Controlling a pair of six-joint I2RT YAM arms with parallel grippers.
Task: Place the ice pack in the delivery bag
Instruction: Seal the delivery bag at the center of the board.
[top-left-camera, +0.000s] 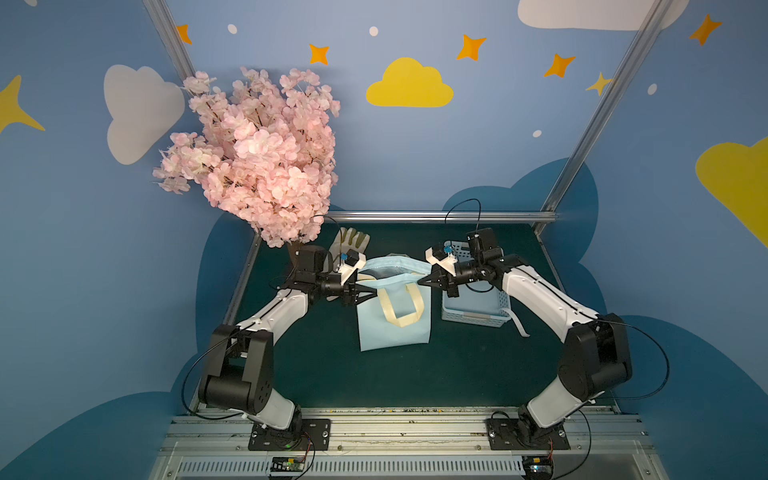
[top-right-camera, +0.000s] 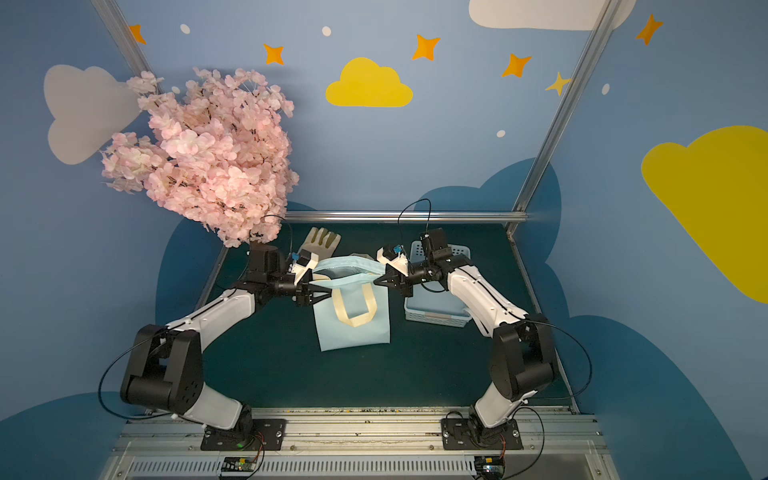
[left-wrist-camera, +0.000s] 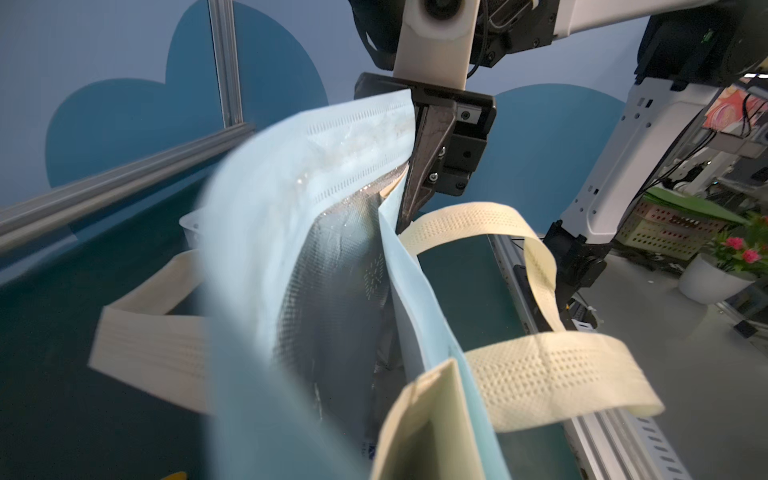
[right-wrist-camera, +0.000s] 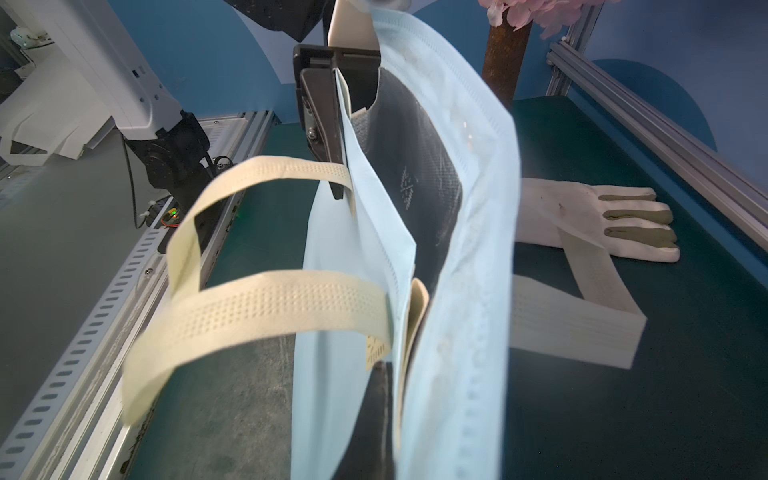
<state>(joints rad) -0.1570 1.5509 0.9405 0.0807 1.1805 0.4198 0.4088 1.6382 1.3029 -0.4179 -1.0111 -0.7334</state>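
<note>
1. Delivery bag (top-left-camera: 395, 332): centre of both top views, on the green mat (top-left-camera: 415, 374). Its mouth is at the upper end, between the two grippers. The silver lining (left-wrist-camera: 332, 291) shows through a narrow gap.
2. Right gripper (top-left-camera: 420, 282): at the right corner of the mouth, fingers together and clamped on the rim.
3. Left gripper (top-left-camera: 371, 293): at the left corner of the mouth, fingers apart and astride the rim's edge. No firm pinch is visible.
4. Ice pack: cannot be made out in any view. The blue basket (top-left-camera: 473, 318), right of the bag, is partly hidden by the right arm.
5. Step in hand (judged): spreading the mouth.
   - The left fingers should close on the near panel alone, clear of the cream handle (top-left-camera: 401, 322).
   - Both grippers should then draw apart gently, so the soft fabric gapes rather than drags.
</note>
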